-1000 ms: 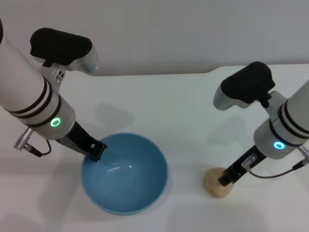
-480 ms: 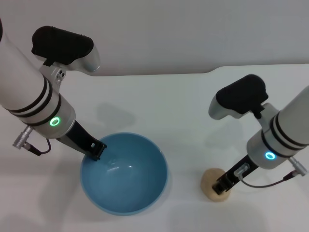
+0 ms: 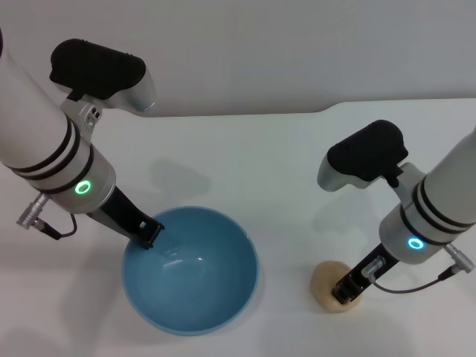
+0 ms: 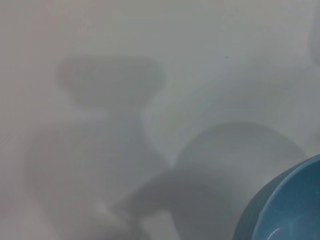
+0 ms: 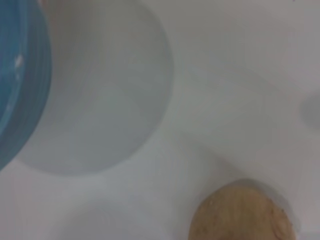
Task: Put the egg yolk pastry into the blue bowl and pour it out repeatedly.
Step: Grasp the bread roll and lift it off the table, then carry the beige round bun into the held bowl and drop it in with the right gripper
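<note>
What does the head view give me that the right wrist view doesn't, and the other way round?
Only the head view shows both arms: the left gripper at the rim of the blue bowl, the right gripper down at the egg yolk pastry, and the bowl's empty inside. Only the right wrist view shows the pastry's surface close up, and the bowl's shadow on the bare white table between bowl and pastry. Both show the bowl, the pastry on the table outside it, and the table. Neither settles how the jaws stand.
</note>
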